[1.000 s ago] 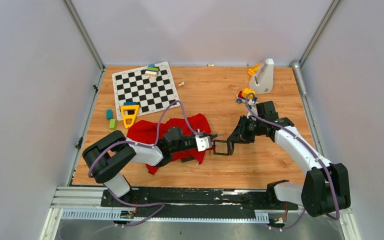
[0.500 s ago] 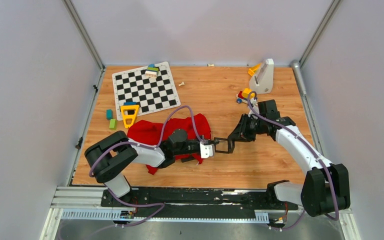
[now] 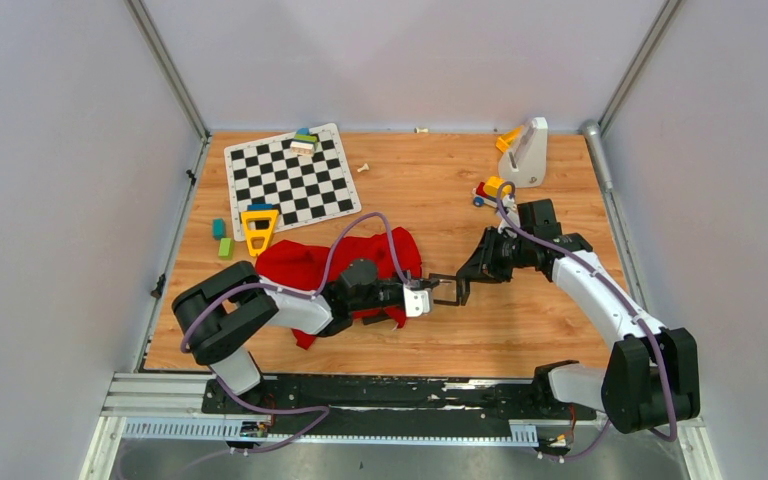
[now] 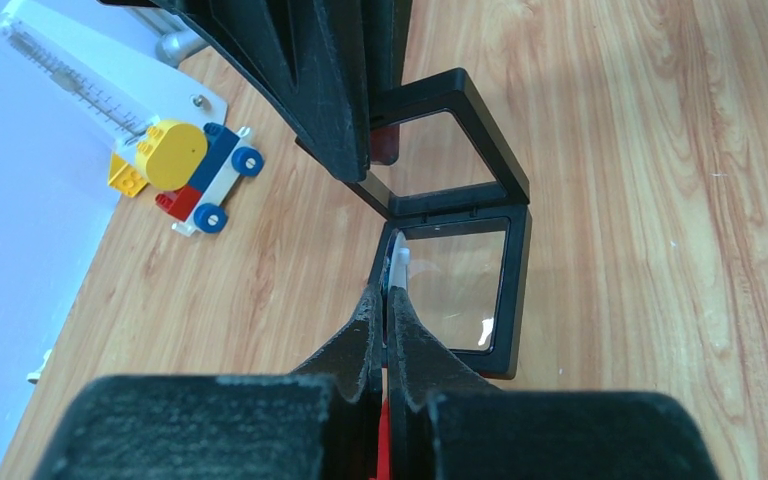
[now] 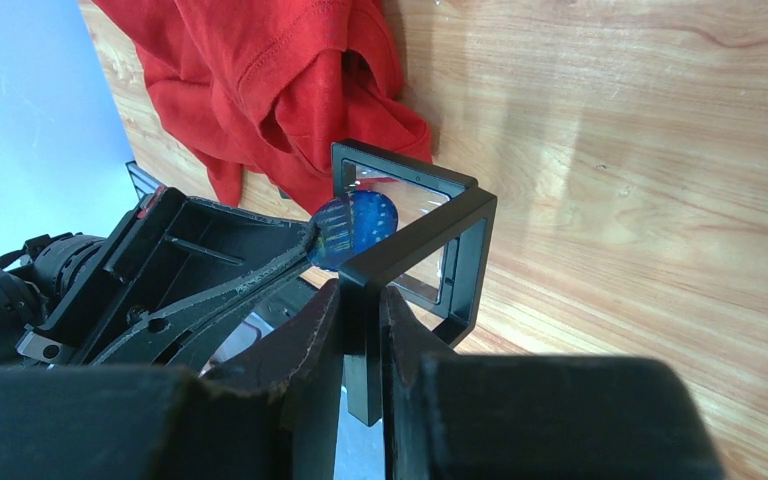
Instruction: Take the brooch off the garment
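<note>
Risk, nearest first: the brooch is pinched only by its edge at the tips of the left gripper. We judge that a small twist, or a knock on the rim of the case, could flick it onto the table. Next out, the case hangs by one frame edge from the right gripper. A push from the left side could swing it on its hinge or lever it loose. Farthest, the garment lies just behind the left gripper, and we think a fold could snag on any pull-back.

Fingers: the left pair is fully closed and nips the blue brooch at the mouth of the open case, off the garment. The right pair is nearly closed, clamped on the black frame. The case is held clear of the table.
</note>
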### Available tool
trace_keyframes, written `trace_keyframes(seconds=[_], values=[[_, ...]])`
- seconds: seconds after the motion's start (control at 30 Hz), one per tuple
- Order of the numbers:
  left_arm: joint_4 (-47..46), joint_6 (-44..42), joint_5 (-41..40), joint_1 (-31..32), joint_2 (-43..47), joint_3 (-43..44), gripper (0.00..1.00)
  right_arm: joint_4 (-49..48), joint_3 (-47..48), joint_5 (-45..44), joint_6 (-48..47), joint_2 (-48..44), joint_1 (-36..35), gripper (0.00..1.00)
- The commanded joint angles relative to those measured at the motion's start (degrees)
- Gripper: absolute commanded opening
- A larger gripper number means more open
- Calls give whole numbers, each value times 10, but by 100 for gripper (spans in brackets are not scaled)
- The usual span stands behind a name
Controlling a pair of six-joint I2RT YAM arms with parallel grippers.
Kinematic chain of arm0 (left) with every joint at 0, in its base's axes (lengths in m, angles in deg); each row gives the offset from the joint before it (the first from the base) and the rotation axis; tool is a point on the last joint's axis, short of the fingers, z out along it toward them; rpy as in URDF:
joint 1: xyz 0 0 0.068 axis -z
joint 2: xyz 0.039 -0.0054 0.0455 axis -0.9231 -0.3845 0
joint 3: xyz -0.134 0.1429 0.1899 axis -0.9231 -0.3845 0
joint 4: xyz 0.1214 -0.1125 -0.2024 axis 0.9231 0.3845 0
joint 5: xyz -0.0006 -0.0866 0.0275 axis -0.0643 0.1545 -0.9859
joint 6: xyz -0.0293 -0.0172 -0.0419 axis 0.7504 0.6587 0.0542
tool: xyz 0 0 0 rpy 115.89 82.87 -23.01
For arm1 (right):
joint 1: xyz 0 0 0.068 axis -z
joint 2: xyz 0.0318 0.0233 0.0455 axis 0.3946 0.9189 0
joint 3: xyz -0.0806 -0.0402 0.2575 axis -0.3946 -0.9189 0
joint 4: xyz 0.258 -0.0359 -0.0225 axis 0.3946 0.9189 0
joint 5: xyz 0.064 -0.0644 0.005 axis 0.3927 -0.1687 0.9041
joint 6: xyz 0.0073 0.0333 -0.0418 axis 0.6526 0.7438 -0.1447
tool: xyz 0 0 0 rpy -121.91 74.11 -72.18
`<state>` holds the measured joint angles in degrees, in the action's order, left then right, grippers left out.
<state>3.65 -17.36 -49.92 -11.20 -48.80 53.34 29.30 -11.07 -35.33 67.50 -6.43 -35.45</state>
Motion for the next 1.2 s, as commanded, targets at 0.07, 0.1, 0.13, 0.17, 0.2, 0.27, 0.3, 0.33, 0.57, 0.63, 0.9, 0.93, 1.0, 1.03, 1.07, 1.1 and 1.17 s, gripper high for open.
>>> trace_keyframes(seconds=[0.07, 0.1, 0.13, 0.17, 0.2, 0.27, 0.3, 0.33, 0.57, 0.63, 0.9, 0.93, 1.0, 1.03, 1.07, 1.1, 1.17], values=[[-44, -8, -28, 5, -7, 14, 0, -20, 20, 21, 10, -7, 2, 0], [-49, -6, -31, 5, -8, 14, 0, -21, 20, 23, 10, -7, 2, 0], [-53, -5, -37, 6, -8, 13, 0, -21, 19, 25, 10, -7, 2, 0], [-62, -4, -40, 6, -9, 13, 0, -21, 18, 26, 10, -7, 2, 0], [-67, -4, -46, 6, -10, 12, 0, -22, 18, 26, 10, -7, 2, 0], [-79, -2, -49, 6, -9, 9, 0, -22, 17, 26, 9, -7, 2, 0], [-79, -1, -48, 6, -9, 9, 0, -22, 16, 26, 10, -6, 2, 0], [-78, -2, -42, 6, -9, 10, 0, -22, 16, 26, 10, -7, 2, 0], [-59, -3, -10, 6, -13, 14, 0, -22, 17, 18, 11, -5, 2, 0], [-51, -10, -6, 8, -12, 14, 0, -22, 17, 14, 12, -4, 2, 0], [-16, -24, 1, 12, -15, 23, 0, -21, 23, 13, 14, -1, 5, 0], [-4, -25, 2, 12, -17, 26, 0, -22, 23, 14, 14, -2, 6, 0], [8, -27, 7, 14, -22, 32, 2, -21, 23, 12, 14, -3, 7, 0], [11, -27, 7, 14, -23, 35, 3, -21, 23, 13, 14, -3, 8, 0], [18, -28, 8, 14, -26, 36, 8, -22, 24, 13, 14, -2, 10, 0], [22, -28, 9, 15, -28, 39, 11, -21, 24, 13, 15, -2, 12, 0], [35, -29, 16, 16, -29, 43, 22, -21, 24, 10, 15, -4, 15, 0]])
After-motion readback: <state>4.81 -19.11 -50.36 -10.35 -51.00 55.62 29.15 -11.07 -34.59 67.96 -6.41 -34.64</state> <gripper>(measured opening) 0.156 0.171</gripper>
